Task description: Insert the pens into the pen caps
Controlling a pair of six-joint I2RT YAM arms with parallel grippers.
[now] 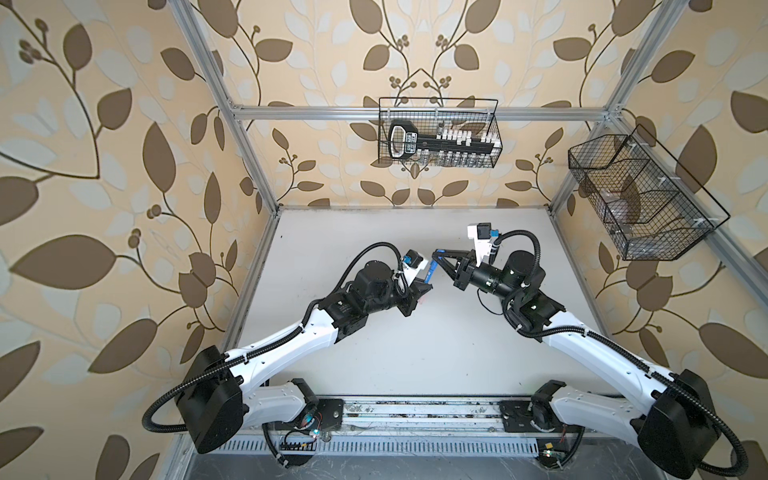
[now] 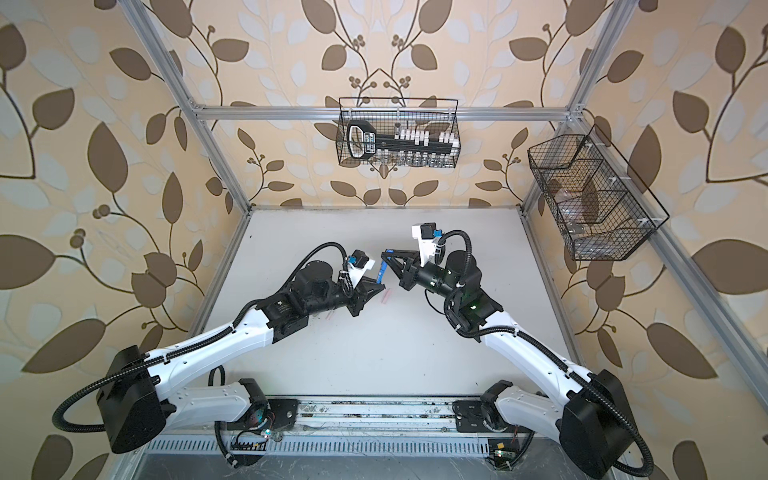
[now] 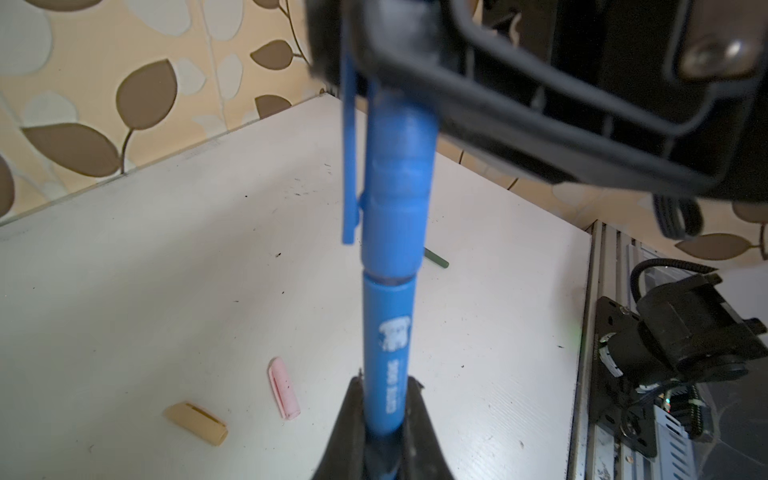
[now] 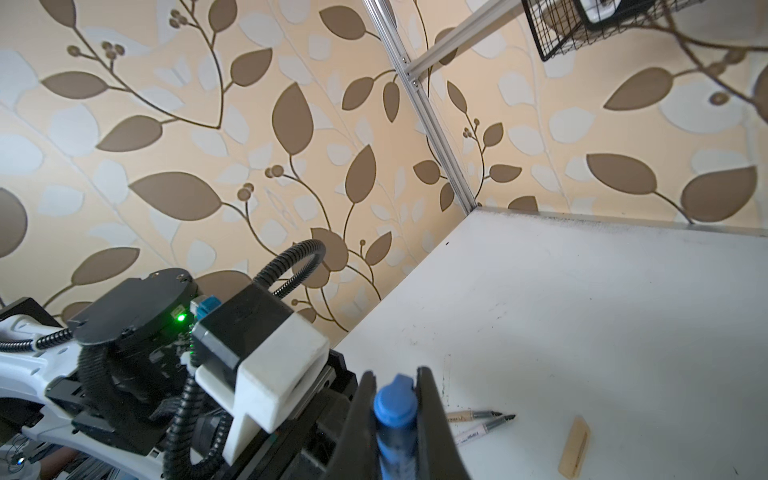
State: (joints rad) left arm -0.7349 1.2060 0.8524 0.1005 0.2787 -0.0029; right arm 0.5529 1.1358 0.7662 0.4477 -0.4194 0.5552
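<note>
Two arms above the white counter [image 1: 415, 353]: left claw [image 3: 384, 386] clamped on the blue pen [image 3: 386, 332], right claw [image 4: 395, 386] clamped on the blue cap [image 3: 395, 187], which sleeves the pen's tip between the claws. Near the left claw, a pink cap [image 3: 284, 388] and a tan cap [image 3: 195, 422] lie on the counter.

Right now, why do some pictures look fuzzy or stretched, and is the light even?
Left wrist view: the blue cap is soft, too near the lens; the blue pen is crisper. Right wrist view: the same cap blurs too, and the table looks washed-out white. Both top views: the posts lean outward, a wide-lens stretch.
</note>
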